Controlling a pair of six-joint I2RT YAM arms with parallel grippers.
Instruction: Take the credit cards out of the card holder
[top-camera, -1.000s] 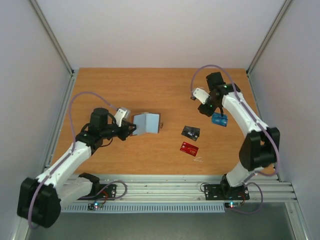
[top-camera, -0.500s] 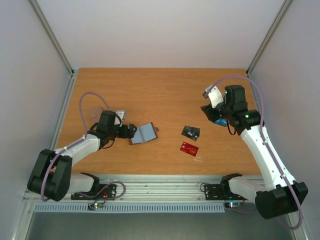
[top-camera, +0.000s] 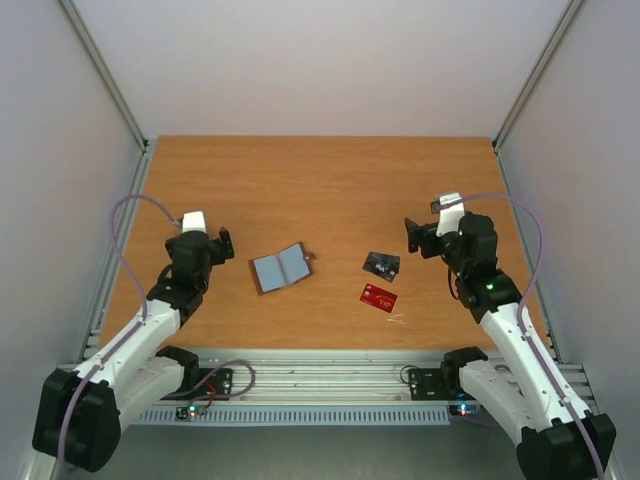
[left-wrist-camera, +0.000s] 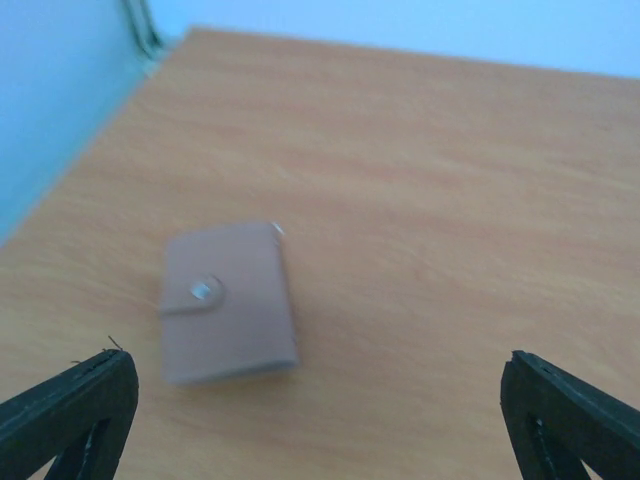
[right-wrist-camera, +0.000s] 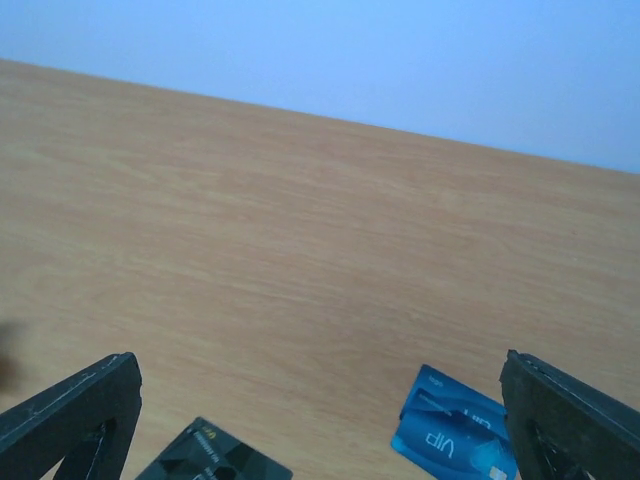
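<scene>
Since the earlier frame both arms had moved outward. The left gripper had let go of the small brown leather bifold card holder, and the right gripper had left the thin blue rectangular card. Both sets of fingers stood spread wide, nothing between them. The holder lay open, pale lining up, left of centre on the wooden table. The black card with white print and the red card with gold lettering lay near each other to its right, the blue one farther right. No card showed in the pockets. Judgement: extraction appeared complete, with nothing evident left to do.
</scene>
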